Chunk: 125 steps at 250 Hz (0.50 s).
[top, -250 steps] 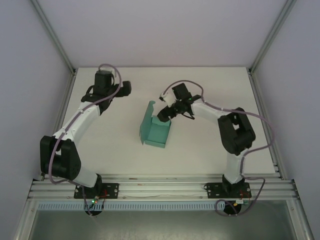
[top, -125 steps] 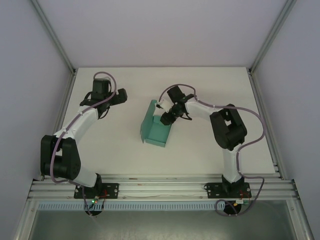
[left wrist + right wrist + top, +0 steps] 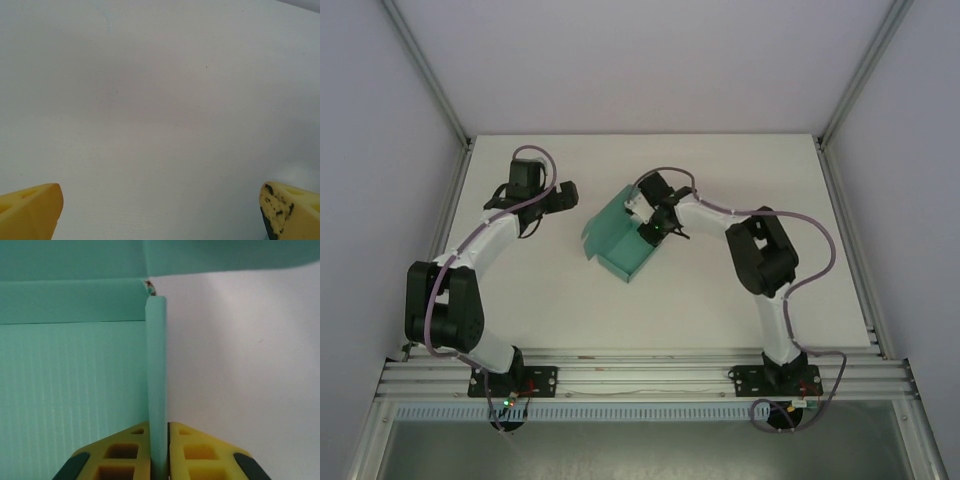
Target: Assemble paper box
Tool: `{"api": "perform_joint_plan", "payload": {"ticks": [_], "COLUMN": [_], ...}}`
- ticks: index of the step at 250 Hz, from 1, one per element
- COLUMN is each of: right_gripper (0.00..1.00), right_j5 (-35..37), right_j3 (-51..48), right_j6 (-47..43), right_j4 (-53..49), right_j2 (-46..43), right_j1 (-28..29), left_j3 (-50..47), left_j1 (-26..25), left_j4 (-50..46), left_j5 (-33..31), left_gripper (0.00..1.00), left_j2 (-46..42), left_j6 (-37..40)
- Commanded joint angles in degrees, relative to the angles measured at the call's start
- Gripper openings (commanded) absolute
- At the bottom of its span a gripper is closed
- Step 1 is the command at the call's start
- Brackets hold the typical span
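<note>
The paper box (image 3: 618, 246) sits partly folded near the middle of the white surface (image 3: 570, 310), a shallow open tray of teal card with one tall panel raised on its left side. The right wrist view shows its ribbed floor (image 3: 75, 390) lying bare, and nothing but one of the right fingers (image 3: 192, 450) reaches inside its walls.

Those yellow fingers are closed tight on a thin upright side wall (image 3: 156, 365), one on the box's inner side and one on the outer. The wall runs up to a corner where it meets a low back panel (image 3: 70, 301). A small frayed, brownish spot sits at that corner, too small to make out. A blurred teal flap (image 3: 225, 255) crosses the top of this view, its edges cut off by the frame. The foot of the pinched wall is hidden between the fingers.

From above, the right fingers (image 3: 648, 232) are at the box's far right edge, and the wrist covers the tips.

The left fingers (image 3: 565, 192) are well apart from the box, to its left. They stand wide and hold nothing, with only their yellow tips (image 3: 30, 210) showing over bare surface (image 3: 160, 100).
</note>
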Motion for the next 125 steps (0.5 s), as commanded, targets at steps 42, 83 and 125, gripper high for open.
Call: {"api": "perform_joint_plan", "payload": {"ticks": [42,83,125], "right_gripper": [0.05,0.0,0.0], "right_j5": [18.45,29.71,34.52], "right_j3": [4.37,6.02,7.13], "right_j6": [5.31,7.76,13.78], "right_j4": [-11.22,-14.91,-16.99], "right_j2": [7.03,10.33,11.62], "right_j1": [2.55,4.56,5.45], "left_j3": [0.32,-0.15,-0.56], "left_j1": [-0.06,-0.01,-0.01], "left_j4": [-0.2,-0.44,-0.42], "left_j5": [-1.47,-2.95,-3.84], "left_gripper": [1.0,1.0,1.0], "left_j2": [0.56,0.31,-0.06], "left_j6": [1.61,1.83,2.08]}}
